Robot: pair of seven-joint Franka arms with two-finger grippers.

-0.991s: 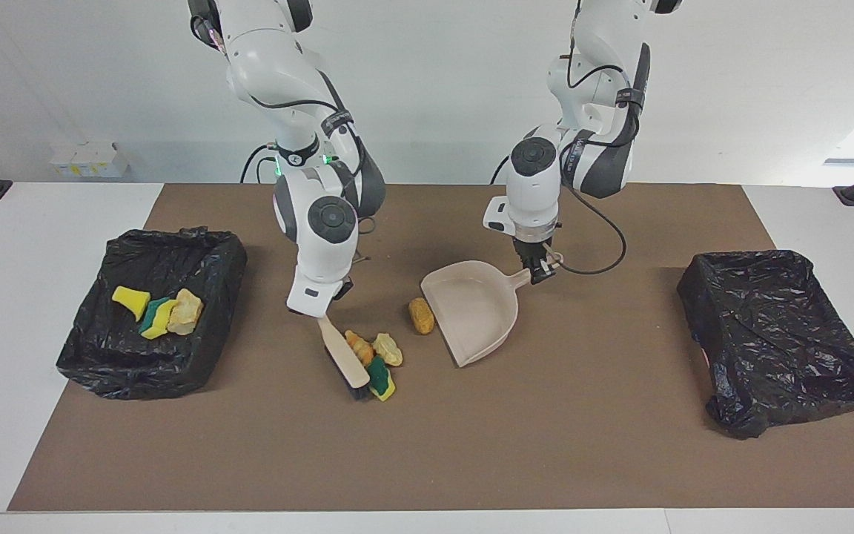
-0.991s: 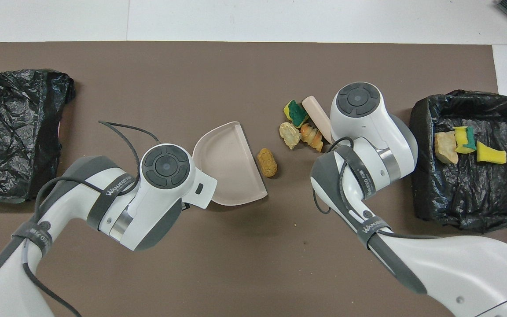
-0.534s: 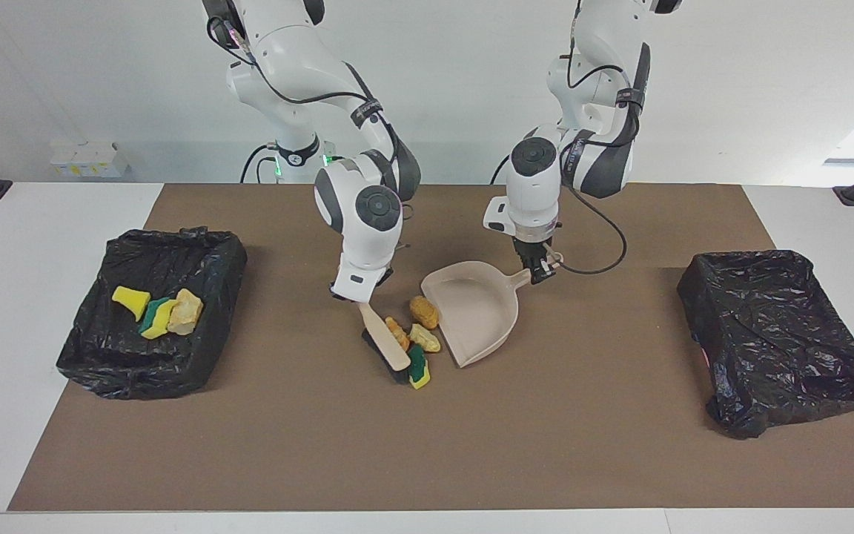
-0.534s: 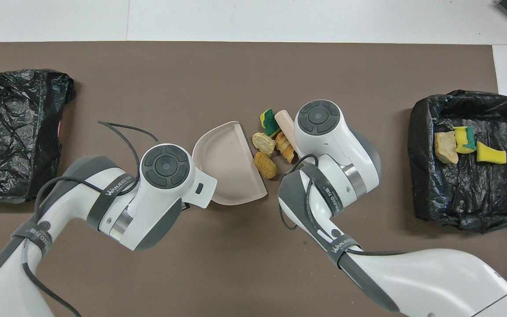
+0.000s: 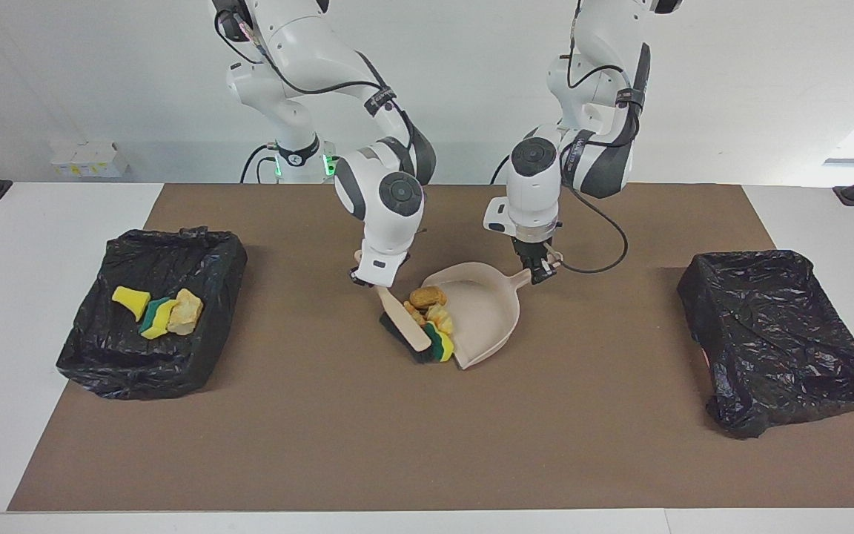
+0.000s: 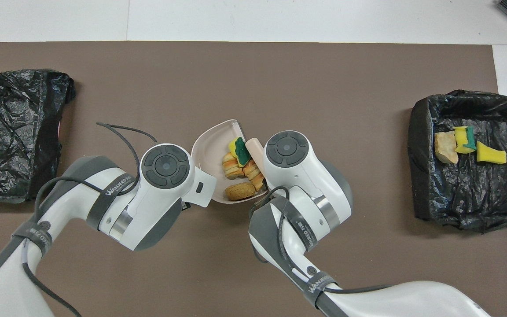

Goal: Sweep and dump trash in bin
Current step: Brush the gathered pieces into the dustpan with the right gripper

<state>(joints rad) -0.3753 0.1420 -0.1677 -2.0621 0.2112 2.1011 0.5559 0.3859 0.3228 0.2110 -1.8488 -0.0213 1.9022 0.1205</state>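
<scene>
Four scraps of trash lay bunched just inside the mouth of the dustpan: a tan lump nearest the robots, two orange-tan pieces in the middle, and a green-topped sponge chunk at the lip. A second before, three of them had sat on the mat well short of the dustpan, with the tan lump alone at its lip; the brush had since pushed the lot across the lip. The brush now stood against the dustpan's open edge, its bristles touching the scraps.

The right claw was clenched on the brush handle, just beside the dustpan's mouth. The left claw was clamped on the dustpan handle and had not shifted, with the dustpan flat on the counter.

Three more scraps already lay in the bin toward the right arm's end of the counter from the dustpan. A second bin at the left arm's end showed only its black liner.

The sweep looked finished (no scrap showed loose on the mat), so lifting the dustpan level and tipping it into a bin seemed next.
</scene>
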